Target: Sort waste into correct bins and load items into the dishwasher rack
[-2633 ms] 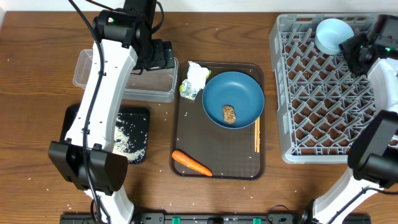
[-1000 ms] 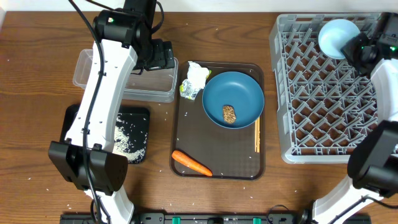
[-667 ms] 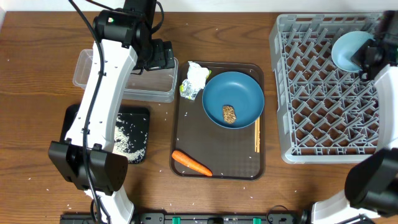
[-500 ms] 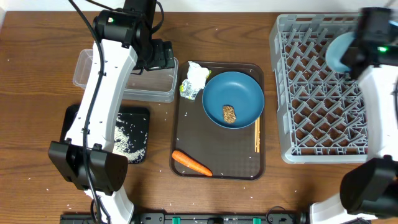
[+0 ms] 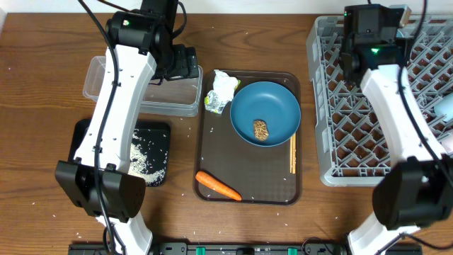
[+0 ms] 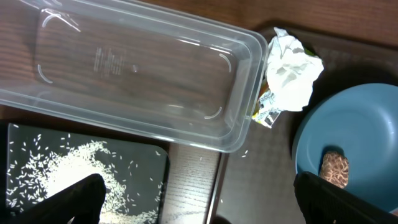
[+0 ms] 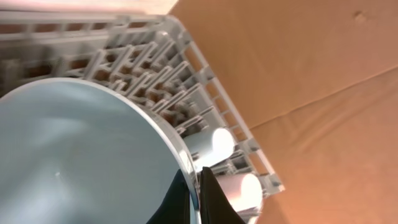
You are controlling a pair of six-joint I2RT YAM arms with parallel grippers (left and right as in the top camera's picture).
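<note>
Brown tray (image 5: 248, 177) mid-desk (image 5: 42, 142): blue plate (image 5: 272, 103) w/ brown lump (image 5: 260, 129) on it, wrapper (image 5: 223, 91) at plate's top-L, carrot (image 5: 218, 186) bottom-L, chopsticks (image 5: 293, 154) laid just below plate's R side. Clear tub (image 5: 99, 85) and black tray (image 5: 159, 131) w/ rice (image 5: 145, 152) are seen far L. Grey rack (image 5: 340, 142) on R is crossed by right arm (image 5: 396, 92); sliver of light-blue cup (image 5: 446, 106) at its R edge.

Left jaws wide — right jaws tight

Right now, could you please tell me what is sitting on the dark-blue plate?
Only a small brown food lump lies on the dark-blue plate. The part of the brown tray beneath the plate is covered and cannot be seen.
</note>
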